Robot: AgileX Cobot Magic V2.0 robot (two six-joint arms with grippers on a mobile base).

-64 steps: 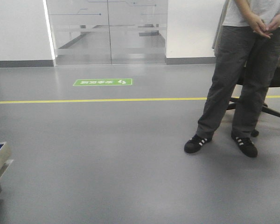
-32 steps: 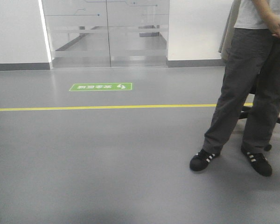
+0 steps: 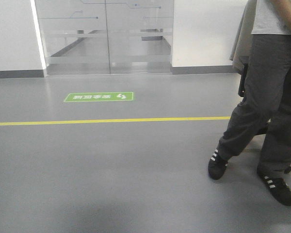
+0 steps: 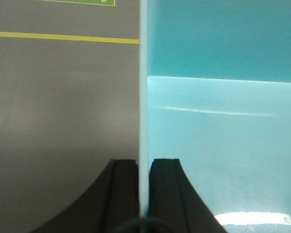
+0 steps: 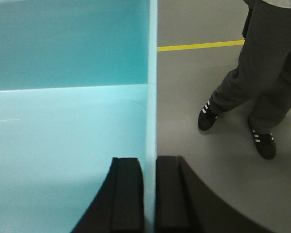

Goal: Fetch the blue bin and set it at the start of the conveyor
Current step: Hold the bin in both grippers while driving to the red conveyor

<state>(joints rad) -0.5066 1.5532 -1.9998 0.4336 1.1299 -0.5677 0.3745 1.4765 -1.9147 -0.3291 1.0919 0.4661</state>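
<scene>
The blue bin (image 4: 218, 121) is a pale cyan tub held above the grey floor. My left gripper (image 4: 144, 162) is shut on its left wall, one finger inside and one outside. My right gripper (image 5: 150, 160) is shut on its right wall (image 5: 152, 97) in the same way. The bin's empty inside (image 5: 63, 136) fills the left of the right wrist view. The bin and both grippers are out of the front view. The conveyor start is out of view.
A person in grey trousers (image 3: 269, 97) and black striped shoes (image 3: 217, 164) stands close at the right, also in the right wrist view (image 5: 266, 73). A yellow floor line (image 3: 106, 121), a green floor sign (image 3: 99, 97) and glass doors (image 3: 104, 36) lie ahead.
The front view has swung and moved closer: the steel rack corner at the left edge has gone out of view, and the person now stands nearer and further right.
</scene>
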